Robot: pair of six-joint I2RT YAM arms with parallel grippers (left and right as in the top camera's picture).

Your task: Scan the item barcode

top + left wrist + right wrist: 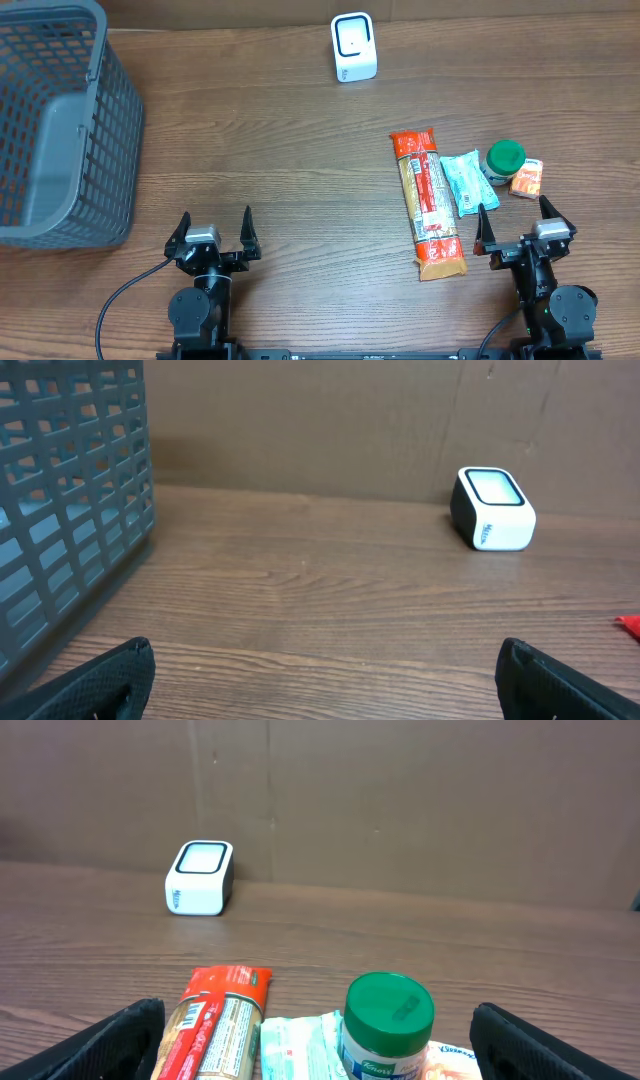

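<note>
A white barcode scanner [354,47] stands at the table's far middle, also seen as the scanner [492,508] and the scanner [199,877]. Four items lie at the right: a long red-and-tan pasta packet [428,201], a pale teal pouch [465,183], a green-lidded jar [503,161] and a small orange packet [526,179]. My right gripper [514,224] stands open just in front of them, with the jar [388,1025] and pasta packet [217,1020] ahead of its fingers. My left gripper [213,234] stands open over bare wood, holding nothing.
A grey plastic basket [55,120] fills the far left corner, and its wall [70,490] looms to the left of the left gripper. A brown cardboard wall backs the table.
</note>
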